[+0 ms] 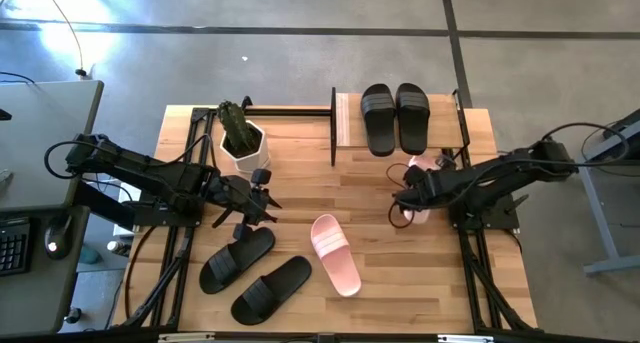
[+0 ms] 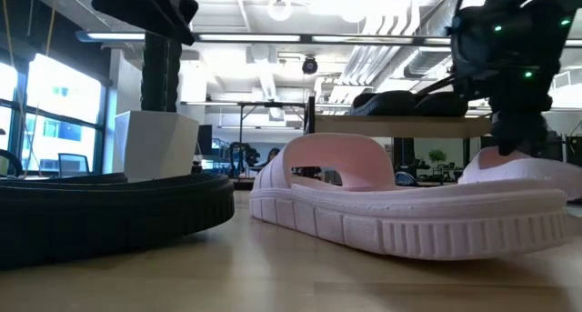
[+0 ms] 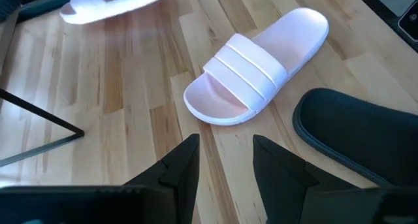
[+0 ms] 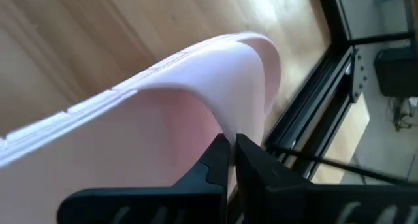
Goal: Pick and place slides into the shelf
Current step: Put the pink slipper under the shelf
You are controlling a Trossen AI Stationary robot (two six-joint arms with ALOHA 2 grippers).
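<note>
Two on shelf: black slides (image 1: 395,118) sit on the shelf (image 1: 345,123).
Step now: my right gripper (image 1: 405,198) pinches a pink slide (image 4: 163,113).
Next: I think lift it to the shelf.
Left gripper (image 3: 225,165): open a little, empty.

Both arms are dark, built of slim jointed links with black cables looping along them. The left gripper (image 3: 225,168) has two black angular fingers (image 3: 179,168). Small green lights glow on the right arm's (image 2: 505,48) dark housing.

Right end effector (image 1: 405,197) largely hides the held pink slide (image 1: 420,189).
</note>
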